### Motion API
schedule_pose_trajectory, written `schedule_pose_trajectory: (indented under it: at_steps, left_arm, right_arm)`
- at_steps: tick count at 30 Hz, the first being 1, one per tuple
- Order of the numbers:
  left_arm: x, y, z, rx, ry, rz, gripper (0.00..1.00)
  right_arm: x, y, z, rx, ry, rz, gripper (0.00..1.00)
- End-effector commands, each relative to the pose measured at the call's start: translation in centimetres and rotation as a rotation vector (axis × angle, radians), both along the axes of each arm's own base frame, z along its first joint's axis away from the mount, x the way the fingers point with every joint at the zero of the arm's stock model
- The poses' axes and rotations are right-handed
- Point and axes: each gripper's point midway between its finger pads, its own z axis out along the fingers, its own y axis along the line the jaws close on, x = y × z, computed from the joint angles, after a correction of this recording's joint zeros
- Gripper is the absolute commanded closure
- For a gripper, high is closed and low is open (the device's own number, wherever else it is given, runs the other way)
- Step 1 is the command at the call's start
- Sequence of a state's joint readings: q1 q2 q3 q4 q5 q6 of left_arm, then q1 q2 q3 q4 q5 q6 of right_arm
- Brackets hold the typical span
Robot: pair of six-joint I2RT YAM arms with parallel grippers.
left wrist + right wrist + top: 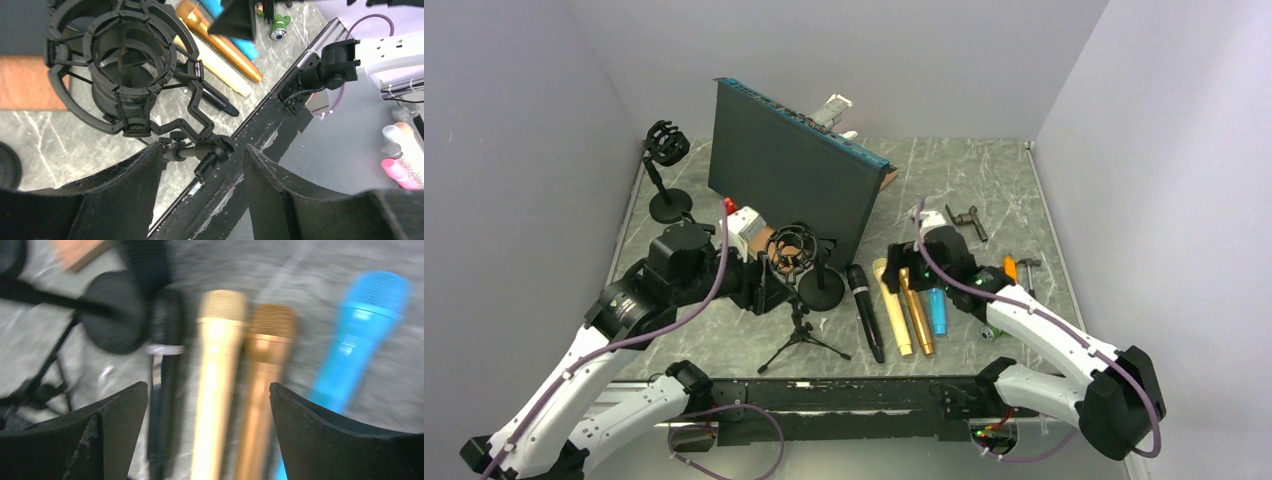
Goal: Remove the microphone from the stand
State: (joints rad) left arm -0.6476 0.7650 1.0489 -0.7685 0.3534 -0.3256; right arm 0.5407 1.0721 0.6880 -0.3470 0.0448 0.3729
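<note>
Right end effector [209,387] agape over pale-gold, mesh-headed microphone [219,340]

We count four microphones lying side by side in front of the dark upright panel [789,175]: black microphone [865,310], cream microphone [892,308], gold microphone [916,312], blue microphone [937,310]. Two shock mounts: left shock mount [665,143] beside the panel, front shock mount [792,248] before it. Two round stand feet: left round base [670,206], front round base [822,290]. One tripod [802,340].
</note>
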Motion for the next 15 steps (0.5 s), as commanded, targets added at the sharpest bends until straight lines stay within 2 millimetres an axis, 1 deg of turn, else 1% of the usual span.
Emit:
schedule_pose_trajectory:
  at_steps: [1,4,7,10,11,12,13,15]
  left_arm:
    - [0.3,1.0,2.6,-0.018,-0.133,0.017,0.35]
    - [0.3,1.7,3.2,-0.016,-0.174,0.044,0.34]
    - [0.5,2.8,4.2,-0.018,-0.224,0.095,0.34]
    - [0.6,4.1,5.4,-0.03,-0.285,0.158,0.33]
    - [0.7,4.7,6.0,-0.035,-0.31,0.185,0.33]
    - [0.7,5.1,6.3,-0.04,-0.326,0.201,0.33]
    - [0.8,5.7,6.7,-0.042,-0.345,0.231,0.33]
    - [1.0,6.6,7.3,-0.044,-0.377,0.277,0.32]
  right_arm:
    - [-2.9,8.4,4.3,0.172,-0.189,0.36,0.06]
    - [-5.8,12.8,5.2,0.204,-0.28,0.524,0.05]
    - [-7.6,15.6,4.6,0.207,-0.336,0.569,0.08]
    - [-9.1,17.5,2.7,0.198,-0.366,0.588,0.15]
    - [-9.8,18.1,2.0,0.176,-0.374,0.603,0.18]
    - [-9.7,18.3,1.3,0.141,-0.385,0.593,0.19]
    - [-10.4,18.8,0.5,0.11,-0.39,0.604,0.22]
    - [-11.2,19.6,-0.9,0.052,-0.402,0.616,0.27]
